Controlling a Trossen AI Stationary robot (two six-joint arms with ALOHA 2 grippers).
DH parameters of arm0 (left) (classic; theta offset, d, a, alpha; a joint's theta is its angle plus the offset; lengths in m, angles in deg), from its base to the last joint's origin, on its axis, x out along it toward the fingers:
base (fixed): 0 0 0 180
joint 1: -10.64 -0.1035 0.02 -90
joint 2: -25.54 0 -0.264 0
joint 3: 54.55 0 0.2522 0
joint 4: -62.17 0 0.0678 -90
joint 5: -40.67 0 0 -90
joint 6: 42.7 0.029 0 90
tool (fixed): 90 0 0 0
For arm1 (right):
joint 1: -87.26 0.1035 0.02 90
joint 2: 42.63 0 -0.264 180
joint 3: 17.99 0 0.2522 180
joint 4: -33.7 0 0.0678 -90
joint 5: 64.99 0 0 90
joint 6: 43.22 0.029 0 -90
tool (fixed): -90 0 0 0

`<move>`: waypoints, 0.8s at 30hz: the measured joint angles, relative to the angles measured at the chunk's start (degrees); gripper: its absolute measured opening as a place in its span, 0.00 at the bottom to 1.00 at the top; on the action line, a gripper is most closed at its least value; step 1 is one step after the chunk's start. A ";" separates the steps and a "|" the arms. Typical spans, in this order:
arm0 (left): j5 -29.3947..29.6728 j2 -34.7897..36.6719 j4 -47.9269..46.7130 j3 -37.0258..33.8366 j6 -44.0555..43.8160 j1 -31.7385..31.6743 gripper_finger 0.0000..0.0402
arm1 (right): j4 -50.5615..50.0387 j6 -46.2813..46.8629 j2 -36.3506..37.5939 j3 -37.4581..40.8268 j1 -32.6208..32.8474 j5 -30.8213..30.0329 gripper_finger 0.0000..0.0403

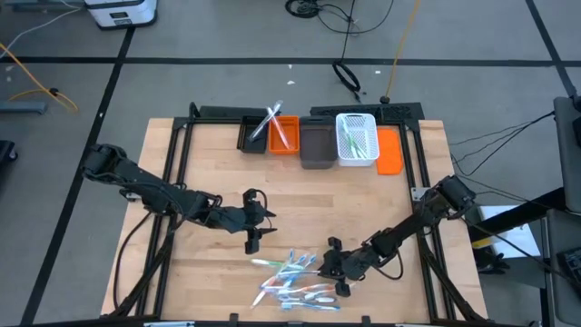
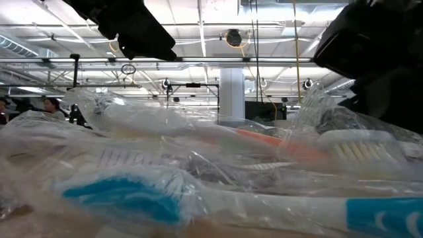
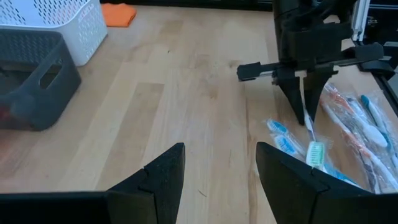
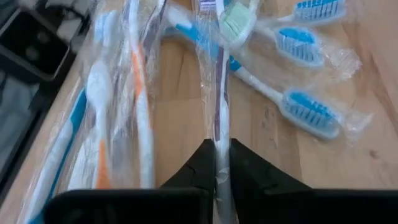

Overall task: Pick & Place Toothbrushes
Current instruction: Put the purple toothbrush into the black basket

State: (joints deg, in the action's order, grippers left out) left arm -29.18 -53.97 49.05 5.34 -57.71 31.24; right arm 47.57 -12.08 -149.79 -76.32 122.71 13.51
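The toothbrushes lie heaped at the table's near edge. The right gripper has pinched one wrapped brush by its thin handle. It looks light, stiff and slippery. The left gripper waits open nearby.

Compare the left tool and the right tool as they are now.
The left tool is open and empty over bare wood; the right tool is shut on a wrapped toothbrush. The left tool hovers away from the toothbrush pile; the right tool is at the pile. Both are dark and two-fingered.
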 joint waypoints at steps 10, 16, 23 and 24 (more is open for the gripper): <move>-0.07 0.00 -0.04 0.00 0.02 0.00 0.50 | -4.50 -6.85 8.96 0.17 1.43 -4.21 0.05; -0.05 0.00 0.13 0.00 -0.09 0.00 0.50 | -4.60 -10.68 12.85 0.17 1.37 -10.01 0.05; 0.50 0.00 3.06 0.00 1.44 0.00 0.50 | -4.43 -15.36 16.60 0.17 1.37 -14.65 0.05; 0.50 0.00 3.51 0.00 1.69 0.00 0.50 | -4.46 -15.94 17.13 0.17 1.37 -15.74 0.05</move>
State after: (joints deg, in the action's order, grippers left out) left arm -28.68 -53.97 52.56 5.34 -56.02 31.24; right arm 43.10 -28.02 -132.65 -76.15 124.08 -2.24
